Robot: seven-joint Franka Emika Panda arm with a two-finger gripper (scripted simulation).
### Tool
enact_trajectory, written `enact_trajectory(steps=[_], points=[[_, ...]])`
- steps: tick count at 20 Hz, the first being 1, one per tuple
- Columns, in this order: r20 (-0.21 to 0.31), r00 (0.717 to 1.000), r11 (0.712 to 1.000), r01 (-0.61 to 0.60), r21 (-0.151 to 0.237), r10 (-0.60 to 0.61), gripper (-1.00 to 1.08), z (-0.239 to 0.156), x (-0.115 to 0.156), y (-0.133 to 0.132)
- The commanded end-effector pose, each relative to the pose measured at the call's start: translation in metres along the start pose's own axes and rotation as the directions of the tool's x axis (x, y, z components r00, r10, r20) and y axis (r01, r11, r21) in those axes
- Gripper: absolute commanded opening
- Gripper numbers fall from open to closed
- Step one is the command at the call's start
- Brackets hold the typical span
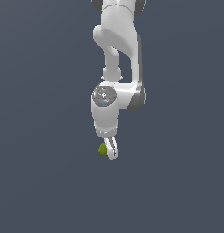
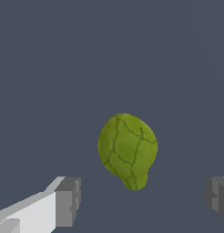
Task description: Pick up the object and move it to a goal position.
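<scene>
Hovering over the olive-green lumpy blob (image 2: 127, 149), the white gripper (image 2: 142, 195) has its fingers spread wide, not touching it.

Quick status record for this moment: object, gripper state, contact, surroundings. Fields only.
object: olive-green lumpy blob, one narrower end, cracked-looking surface
gripper: open, jaws wide apart
finger pads: grey, one on each side of the blob
contact: none visible in the wrist view; gaps on both sides
arm: white, reaching down over the blob
surface: plain dark grey-blue
goal marker: none visible
</scene>
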State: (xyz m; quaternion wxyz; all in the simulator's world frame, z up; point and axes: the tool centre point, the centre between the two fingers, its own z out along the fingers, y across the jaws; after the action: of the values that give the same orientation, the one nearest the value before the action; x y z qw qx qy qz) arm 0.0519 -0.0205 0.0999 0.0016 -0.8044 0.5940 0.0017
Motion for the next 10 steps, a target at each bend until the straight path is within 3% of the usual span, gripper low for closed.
enact_trajectory(steps=[1,10], points=[[-0.002,0.999,0.999,-0.047,0.0,0.047,1.0,0.0031,0.0008,-0.0016],[-0.004,0.992,0.992,-0.128,0.0,0.128,1.0,0.0088,0.002,-0.0042]])
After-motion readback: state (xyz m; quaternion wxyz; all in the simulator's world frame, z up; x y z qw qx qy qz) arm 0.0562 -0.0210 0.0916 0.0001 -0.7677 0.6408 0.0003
